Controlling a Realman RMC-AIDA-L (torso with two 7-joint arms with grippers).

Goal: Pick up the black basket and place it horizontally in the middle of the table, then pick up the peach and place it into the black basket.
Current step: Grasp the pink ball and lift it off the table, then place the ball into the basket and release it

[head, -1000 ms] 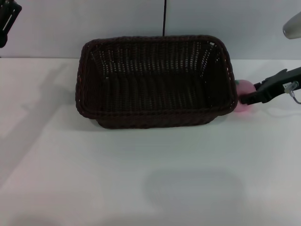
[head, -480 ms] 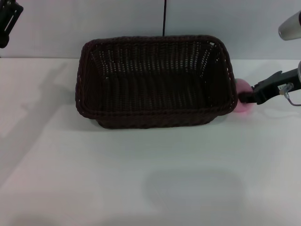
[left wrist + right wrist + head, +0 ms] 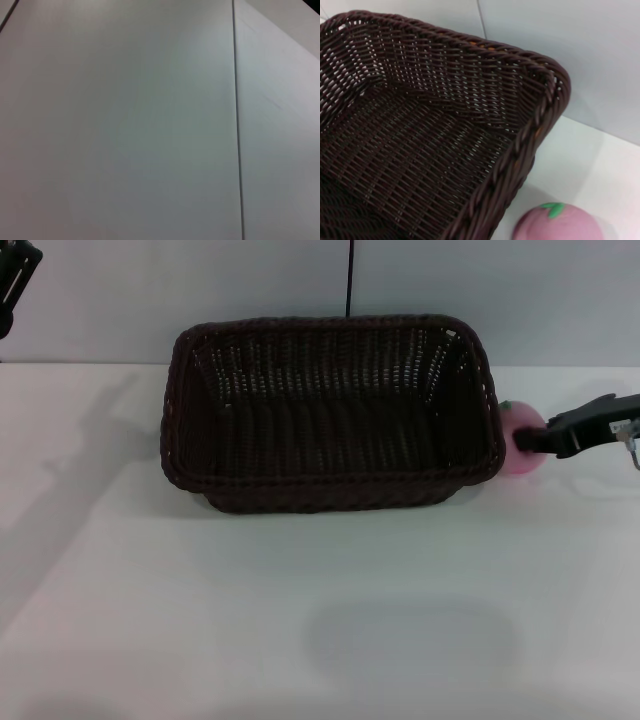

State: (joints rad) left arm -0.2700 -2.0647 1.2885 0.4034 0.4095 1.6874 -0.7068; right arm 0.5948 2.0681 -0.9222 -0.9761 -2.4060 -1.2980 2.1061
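Touching the right claw [image 3: 528, 439], the peach [image 3: 518, 445] (pink) sits beside the black basket [image 3: 330, 410].

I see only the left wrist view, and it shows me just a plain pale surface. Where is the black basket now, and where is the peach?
Observer: The black basket stands upright toward the back middle of the table, long side across, and it is empty inside.
Operator: And the peach?
Observer: The peach sits on the table just outside the basket's right end, not in it.
Operator: Is any arm near it?
Observer: Yes, the right end effector is at the peach, reaching in from the right edge of the head view.
Operator: And my left arm?
Observer: The left end effector is parked at the far upper left corner of the head view, away from both things.
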